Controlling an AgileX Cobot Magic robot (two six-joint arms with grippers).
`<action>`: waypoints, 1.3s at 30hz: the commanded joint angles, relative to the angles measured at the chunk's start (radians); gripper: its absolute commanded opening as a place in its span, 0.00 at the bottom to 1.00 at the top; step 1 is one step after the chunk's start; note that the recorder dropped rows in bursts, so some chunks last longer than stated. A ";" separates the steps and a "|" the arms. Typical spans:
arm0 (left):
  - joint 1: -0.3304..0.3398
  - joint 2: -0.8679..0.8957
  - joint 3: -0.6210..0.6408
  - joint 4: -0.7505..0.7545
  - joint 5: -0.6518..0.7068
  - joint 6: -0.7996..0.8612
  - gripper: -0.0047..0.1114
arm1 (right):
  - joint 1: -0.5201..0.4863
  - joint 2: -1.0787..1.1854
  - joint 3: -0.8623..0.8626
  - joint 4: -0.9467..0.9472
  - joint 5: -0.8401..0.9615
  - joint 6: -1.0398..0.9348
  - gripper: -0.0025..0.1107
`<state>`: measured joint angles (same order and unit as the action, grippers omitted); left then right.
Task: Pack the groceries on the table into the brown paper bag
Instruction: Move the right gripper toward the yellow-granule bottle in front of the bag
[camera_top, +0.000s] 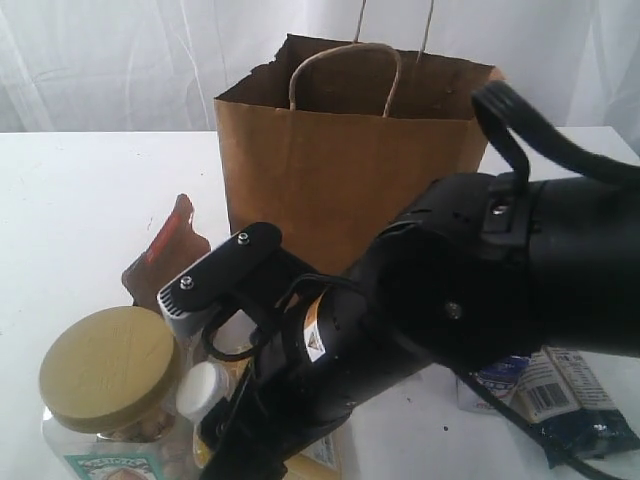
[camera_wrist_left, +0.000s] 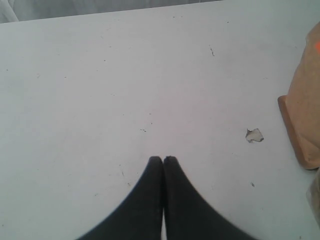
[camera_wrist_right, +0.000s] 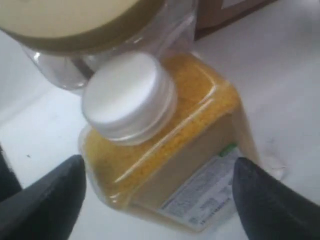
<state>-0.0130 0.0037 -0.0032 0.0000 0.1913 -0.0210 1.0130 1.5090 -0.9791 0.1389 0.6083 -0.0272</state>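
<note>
Brown paper bag: kraft, matte, creased, stands upright and open at the back middle of the white matte table; twisted paper loop handles, no print visible. Groceries sit in front of it on the tabletop. Front left is the clear jar with olive-gold lid, plastic-looking; its green-bordered label is unreadable. Touching it is the yellow white-capped bottle, squarish and clear with grainy yellow fill and a ribbed white screw cap; its white label has a green mark and print too blurred to read. The glossy brown-red pouch is behind the jar. The long dark-blue-and-cream packet, crinkly film, lies front right, text unreadable. The right gripper is spread wide, its dark fingers flanking the bottle with no contact visible. The left gripper is pressed closed on nothing above bare table, near a white crumb.
</note>
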 joint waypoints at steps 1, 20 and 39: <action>0.001 -0.004 0.003 0.000 -0.004 0.000 0.04 | 0.003 0.002 0.004 -0.303 -0.007 0.172 0.68; 0.001 -0.004 0.003 0.000 -0.004 0.000 0.04 | 0.003 0.002 0.002 -0.646 0.156 0.273 0.68; 0.001 -0.004 0.003 0.000 -0.004 0.000 0.04 | 0.003 0.002 0.002 -0.394 0.135 -0.165 0.68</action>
<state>-0.0130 0.0037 -0.0032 0.0000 0.1913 -0.0210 1.0183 1.5090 -0.9791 -0.2949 0.7949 -0.2391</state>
